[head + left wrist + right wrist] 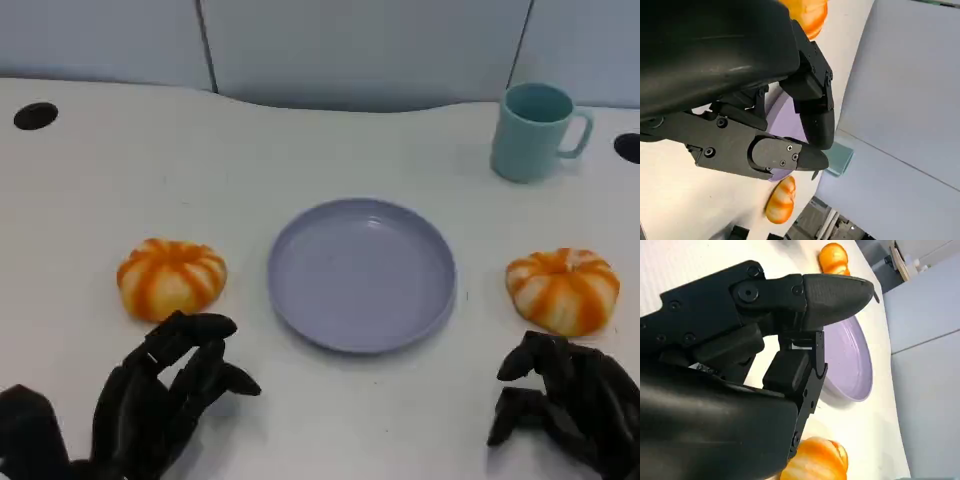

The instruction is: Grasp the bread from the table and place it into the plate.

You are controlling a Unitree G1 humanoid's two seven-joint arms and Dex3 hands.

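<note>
While both hands hover low over the table, neither holds anything.

Left hand [165,395] has its fingers spread, just short of the left bread [171,277]; right hand [565,400] has loosely curled, parted fingers just below the right bread [563,290]. Between the two breads sits the purple plate [300,300], with a teal mug [535,131] behind.

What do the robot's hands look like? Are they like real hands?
Not quite. The left hand and right hand are all black, with chunky jointed fingers made of hard blocky segments. Small round screws dot them, and each has a smooth, rounded, shiny black shell behind.
</note>
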